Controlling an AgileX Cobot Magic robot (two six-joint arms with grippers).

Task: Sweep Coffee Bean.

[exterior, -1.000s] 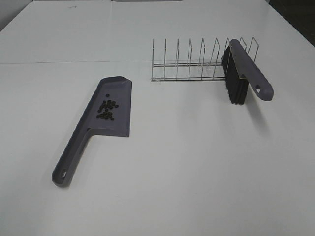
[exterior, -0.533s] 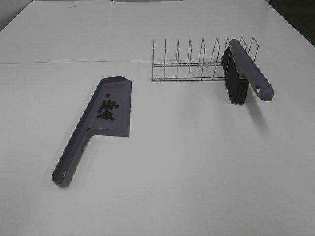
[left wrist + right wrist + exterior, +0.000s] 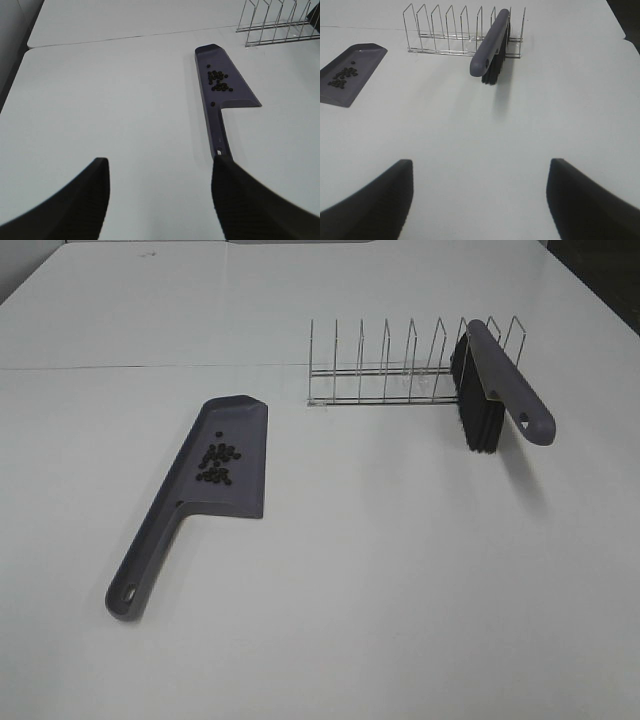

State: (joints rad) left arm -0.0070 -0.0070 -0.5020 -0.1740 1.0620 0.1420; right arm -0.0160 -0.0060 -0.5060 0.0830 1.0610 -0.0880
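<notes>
Several coffee beans point(image 3: 217, 463) lie in a small cluster inside the grey dustpan point(image 3: 150, 555), which lies flat on the white table at the left. A grey brush point(image 3: 505, 380) with black bristles leans in the right end of a wire rack point(image 3: 385, 365). Neither gripper shows in the exterior high view. In the left wrist view my left gripper point(image 3: 161, 160) is open and empty, near the end of the dustpan's handle point(image 3: 220, 130), with the beans point(image 3: 218, 81) beyond. In the right wrist view my right gripper point(image 3: 480, 162) is open and empty, well short of the brush point(image 3: 490, 45).
The wire rack point(image 3: 445, 30) stands at the back, right of the dustpan point(image 3: 362, 57). A seam point(image 3: 150, 367) crosses the table behind the dustpan. The table's left edge point(image 3: 15, 75) shows in the left wrist view.
</notes>
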